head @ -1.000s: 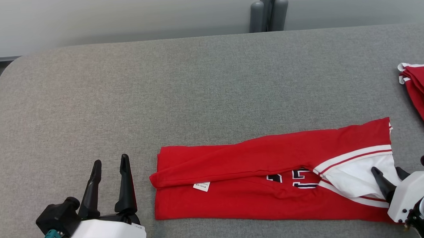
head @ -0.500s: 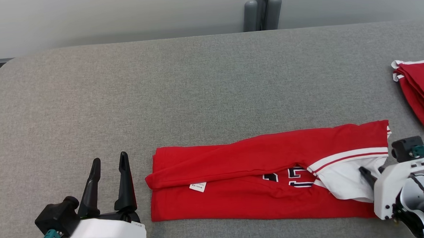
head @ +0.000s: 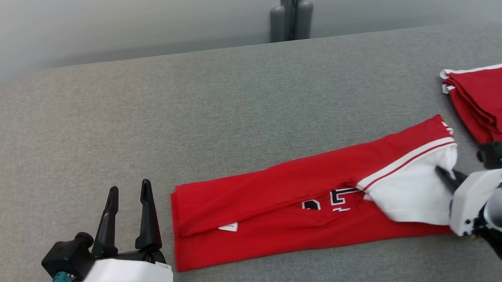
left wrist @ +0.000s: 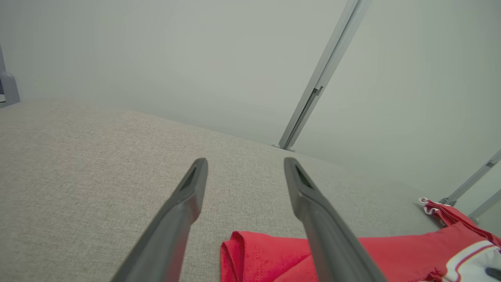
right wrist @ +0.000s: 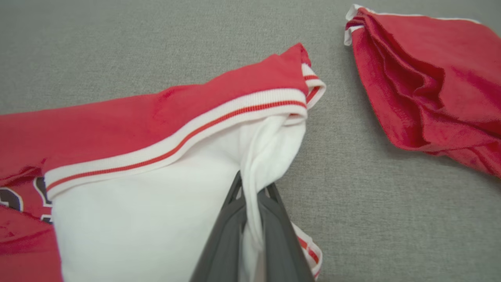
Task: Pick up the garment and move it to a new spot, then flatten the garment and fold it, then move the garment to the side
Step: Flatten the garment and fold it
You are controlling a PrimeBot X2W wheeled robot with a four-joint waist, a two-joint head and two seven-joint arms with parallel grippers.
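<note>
The garment (head: 280, 208) is a red jersey with white striped trim, folded into a long band across the grey table (head: 215, 108). Its right end shows white fabric (right wrist: 156, 203), slightly raised. My right gripper (head: 448, 177) is shut on that white fabric; in the right wrist view the cloth is pinched between the right gripper's (right wrist: 252, 188) fingers. To the left of the garment's left end, my left gripper (head: 128, 191) stands open and holds nothing. The left wrist view has the left gripper (left wrist: 244, 164) over bare table, the garment's (left wrist: 266, 254) left end just below it.
A second folded red garment (head: 489, 98) lies at the table's right edge, close behind my right gripper, also visible as a red pile (right wrist: 426, 86). A grey post (head: 290, 14) stands behind the table's far edge.
My right gripper closed on the white fabric at the garment's right end and drew it up and back, so the band now lies slanted. The camera shifted right. The left gripper stayed put.
</note>
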